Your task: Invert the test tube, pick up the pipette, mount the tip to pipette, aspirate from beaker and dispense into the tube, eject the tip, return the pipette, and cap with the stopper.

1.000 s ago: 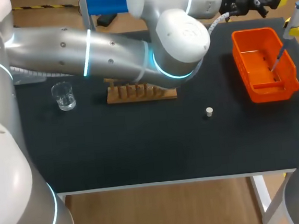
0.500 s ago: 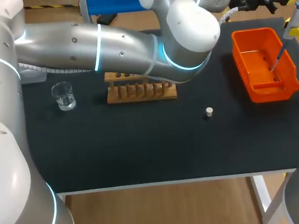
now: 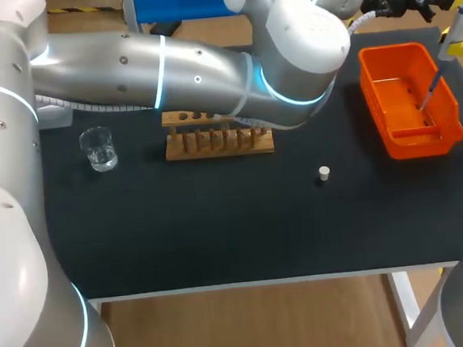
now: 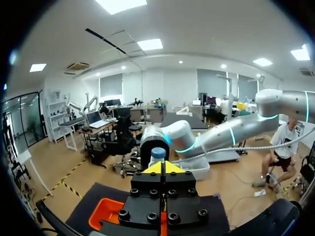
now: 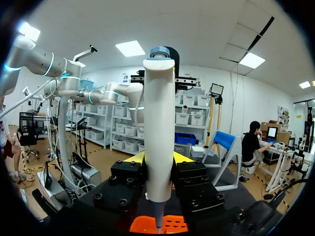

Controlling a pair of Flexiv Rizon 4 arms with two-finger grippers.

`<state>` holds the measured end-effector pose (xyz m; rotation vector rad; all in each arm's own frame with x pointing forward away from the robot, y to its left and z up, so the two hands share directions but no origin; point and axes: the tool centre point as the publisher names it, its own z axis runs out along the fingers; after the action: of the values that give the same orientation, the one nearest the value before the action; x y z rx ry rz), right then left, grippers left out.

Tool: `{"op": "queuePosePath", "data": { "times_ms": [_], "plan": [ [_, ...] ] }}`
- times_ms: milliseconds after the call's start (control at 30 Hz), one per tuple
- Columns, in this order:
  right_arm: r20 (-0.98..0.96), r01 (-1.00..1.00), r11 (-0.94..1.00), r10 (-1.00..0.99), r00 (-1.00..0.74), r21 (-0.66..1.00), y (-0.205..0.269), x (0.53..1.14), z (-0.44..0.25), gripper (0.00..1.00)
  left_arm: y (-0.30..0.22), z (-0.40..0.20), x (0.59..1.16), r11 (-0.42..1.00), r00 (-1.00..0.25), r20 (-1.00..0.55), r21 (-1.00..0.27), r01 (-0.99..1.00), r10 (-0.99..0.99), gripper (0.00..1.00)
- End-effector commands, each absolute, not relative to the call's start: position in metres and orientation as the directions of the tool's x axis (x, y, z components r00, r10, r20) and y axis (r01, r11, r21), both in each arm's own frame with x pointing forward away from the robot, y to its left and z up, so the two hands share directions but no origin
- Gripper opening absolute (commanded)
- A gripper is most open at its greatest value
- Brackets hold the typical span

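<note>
Currently left arm [image 3: 198,71] overhangs the rack [image 3: 218,142]; stopper [image 3: 323,173] sits nearby. Right gripper [image 5: 158,158] clamps pipette [image 5: 159,123] over orange bin [image 3: 411,140]. Left gripper [image 4: 162,167] closed.

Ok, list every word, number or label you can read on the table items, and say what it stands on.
None can be read: no print shows on the pipette, orange bin, wooden rack, or stopper.
Any marks on the beaker are too small to tell.
</note>
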<state>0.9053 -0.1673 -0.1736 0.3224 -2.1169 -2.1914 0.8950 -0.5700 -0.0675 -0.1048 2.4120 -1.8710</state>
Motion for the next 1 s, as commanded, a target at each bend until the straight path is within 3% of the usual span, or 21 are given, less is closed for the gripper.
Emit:
{"op": "queuePosePath", "data": {
  "times_ms": [33, 1000],
  "plan": [
    [-0.097, -0.09, -0.042, -0.204, -0.974, 0.995, -0.1681, 0.906, -0.1733, 0.0, -0.5687, -0.0708, 0.8956, 0.136, -0.994, -0.028, -0.991, 0.013, -0.109, 0.0],
    [-0.09, -0.087, -0.024, -0.205, -0.975, 0.996, -0.168, 0.9071, -0.1761, 0.0, -0.5681, -0.0708, 0.8954, 0.135, -0.993, -0.027, -0.991, 0.012, -0.112, 0.0]
  ]
}}
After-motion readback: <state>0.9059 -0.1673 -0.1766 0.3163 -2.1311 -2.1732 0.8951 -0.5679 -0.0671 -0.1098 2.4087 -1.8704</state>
